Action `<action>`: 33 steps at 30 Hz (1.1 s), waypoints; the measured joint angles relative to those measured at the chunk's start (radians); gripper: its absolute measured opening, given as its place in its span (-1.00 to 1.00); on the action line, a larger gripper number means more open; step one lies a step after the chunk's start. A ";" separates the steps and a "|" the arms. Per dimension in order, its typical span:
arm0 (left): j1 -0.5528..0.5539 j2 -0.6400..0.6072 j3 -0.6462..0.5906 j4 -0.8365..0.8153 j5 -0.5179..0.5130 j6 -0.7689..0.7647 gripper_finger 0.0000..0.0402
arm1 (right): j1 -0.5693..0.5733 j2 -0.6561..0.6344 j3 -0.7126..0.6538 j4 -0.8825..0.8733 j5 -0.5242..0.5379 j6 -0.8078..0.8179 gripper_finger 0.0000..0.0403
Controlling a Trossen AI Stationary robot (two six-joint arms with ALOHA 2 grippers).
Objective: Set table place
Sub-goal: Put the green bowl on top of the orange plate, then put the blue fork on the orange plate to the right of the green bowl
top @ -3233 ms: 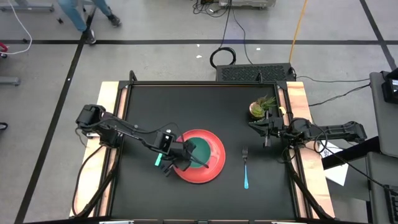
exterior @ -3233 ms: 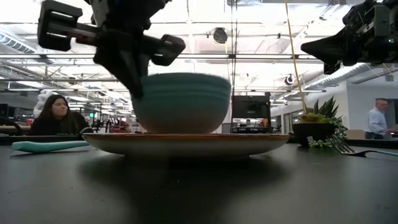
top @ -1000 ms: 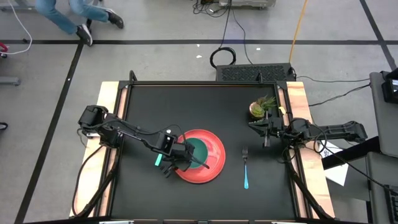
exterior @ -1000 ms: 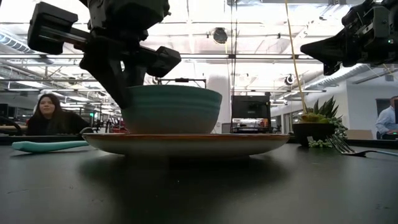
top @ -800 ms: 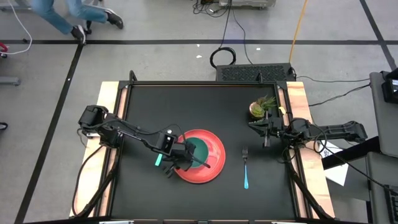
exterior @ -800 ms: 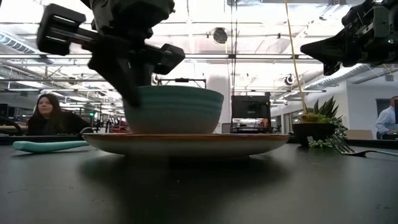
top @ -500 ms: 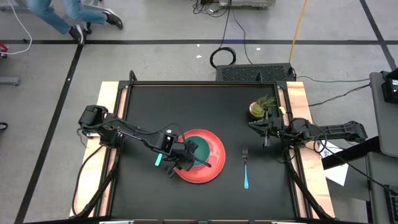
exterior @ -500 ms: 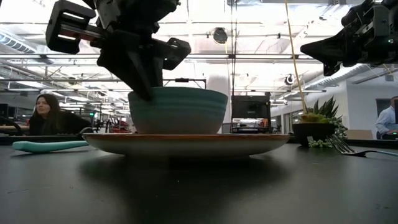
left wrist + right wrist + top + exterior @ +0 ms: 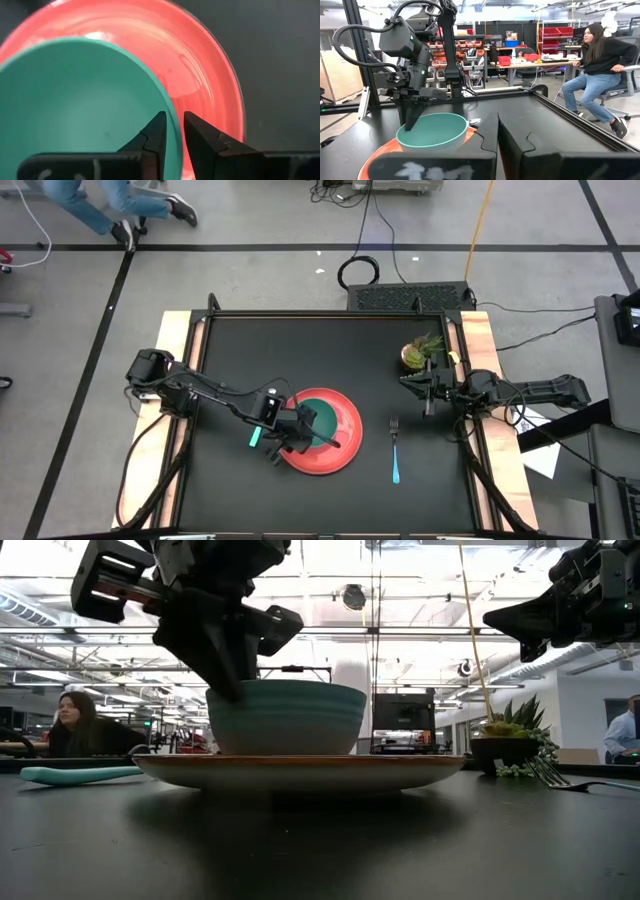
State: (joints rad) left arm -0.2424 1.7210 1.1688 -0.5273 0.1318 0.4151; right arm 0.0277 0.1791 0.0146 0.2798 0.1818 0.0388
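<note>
A teal bowl [image 9: 320,421] stands with its base on the round red plate [image 9: 345,442], left of the plate's middle. My left gripper [image 9: 173,126] is shut on the bowl's rim and shows in the low view as my left gripper [image 9: 228,680], above the bowl [image 9: 287,718]. A mint-handled spoon [image 9: 255,438] lies flat on the table left of the plate. The blue-handled fork [image 9: 396,454] lies flat to its right. My right gripper [image 9: 422,388] hovers shut by the table's right edge, holding nothing. My left gripper holds the bowl's rim [image 9: 176,116] on the side toward the table's left, one finger [image 9: 154,134] inside the bowl and one finger [image 9: 201,141] outside its wall. The fingers slant down from the table's left. The bowl stands upright and level on the plate [image 9: 300,771].
A small potted green plant [image 9: 420,353] stands at the back right, close to my right gripper. The black table [image 9: 300,355] has wooden strips [image 9: 178,340] along its left and right sides. A person [image 9: 85,725] sits in the room beyond the table.
My left gripper has tipped a little without shifting much. The bowl in its hold has slid a short way across the plate toward the table's right and stays upright.
</note>
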 joint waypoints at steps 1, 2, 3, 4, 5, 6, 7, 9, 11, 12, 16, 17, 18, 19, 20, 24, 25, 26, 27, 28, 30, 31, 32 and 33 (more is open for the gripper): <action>0.000 0.000 0.016 -0.022 0.000 -0.004 -0.64 | 0.000 0.000 0.000 0.000 0.000 0.000 -1.00; 0.000 0.000 0.033 -0.037 0.000 -0.008 -0.64 | 0.000 0.000 0.000 0.000 0.000 0.001 -1.00; 0.000 -0.001 0.050 -0.050 0.001 -0.011 -0.64 | 0.000 0.000 0.000 0.000 0.000 0.001 -1.00; 0.000 -0.002 0.065 -0.065 0.004 -0.017 -0.64 | 0.000 0.000 0.000 0.000 0.000 0.001 -1.00; 0.000 -0.002 0.078 -0.078 0.009 -0.019 -0.64 | 0.000 0.000 0.000 0.000 0.000 0.001 -1.00; 0.000 -0.002 0.088 -0.087 0.011 -0.019 -0.64 | 0.000 0.000 0.000 0.000 0.000 0.001 -1.00; 0.000 -0.002 0.096 -0.096 0.012 -0.018 -0.64 | 0.000 0.000 0.000 0.000 0.000 0.002 -1.00; 0.001 -0.002 0.108 -0.116 -0.006 -0.011 -0.64 | 0.000 0.000 0.000 0.000 0.000 0.002 -1.00; 0.005 -0.002 0.114 -0.125 -0.048 0.029 -0.64 | 0.000 0.000 0.000 -0.001 0.000 0.002 -1.00; 0.008 -0.002 0.114 -0.126 -0.084 0.046 -0.64 | 0.000 0.000 0.000 -0.001 0.000 0.002 -1.00; 0.011 -0.002 0.114 -0.129 -0.233 0.051 -0.64 | 0.000 0.000 0.000 -0.001 0.000 0.000 -1.00; 0.011 -0.002 0.114 -0.130 -0.250 0.050 -0.64 | 0.000 0.000 0.000 -0.001 0.000 0.000 -1.00; 0.010 -0.002 0.114 -0.133 -0.261 0.044 -0.64 | 0.000 0.000 0.000 -0.001 0.000 0.001 -1.00; 0.010 -0.002 0.114 -0.134 -0.264 0.039 -0.64 | 0.000 0.000 0.000 -0.001 0.000 0.001 -1.00; 0.010 -0.002 0.114 -0.135 -0.260 0.038 -0.64 | 0.000 0.000 0.000 -0.001 0.000 0.002 -1.00; 0.005 -0.008 0.114 -0.157 -0.224 0.072 -0.73 | 0.000 0.000 0.000 -0.001 0.000 0.002 -1.00; 0.004 -0.020 0.114 -0.170 -0.222 0.073 -0.78 | 0.000 0.000 0.000 -0.001 0.000 0.002 -1.00; 0.003 -0.032 0.114 -0.178 -0.213 0.073 -0.85 | 0.000 0.000 0.000 -0.001 0.000 0.002 -1.00; 0.002 -0.046 0.115 -0.178 -0.204 0.073 -0.92 | 0.000 0.000 0.000 -0.001 0.000 0.002 -1.00; 0.002 -0.063 0.115 -0.184 -0.188 0.075 -0.96 | 0.000 0.000 0.000 -0.001 0.000 0.002 -1.00; 0.002 -0.098 0.105 -0.200 -0.169 0.075 -0.97 | 0.000 0.001 0.000 0.000 0.000 0.002 -1.00; 0.002 -0.118 0.101 -0.196 -0.168 0.076 -0.97 | 0.000 0.001 0.000 -0.001 0.000 0.002 -1.00; 0.002 -0.143 0.095 -0.189 -0.167 0.075 -0.98 | 0.000 0.002 0.000 -0.001 0.000 0.002 -1.00; 0.003 -0.168 0.085 -0.190 -0.167 0.073 -0.99 | 0.000 0.003 0.000 0.000 0.000 0.002 -1.00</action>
State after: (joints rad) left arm -0.2398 1.5529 1.2539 -0.7177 -0.0353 0.4882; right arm 0.0279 0.1821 0.0147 0.2796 0.1814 0.0408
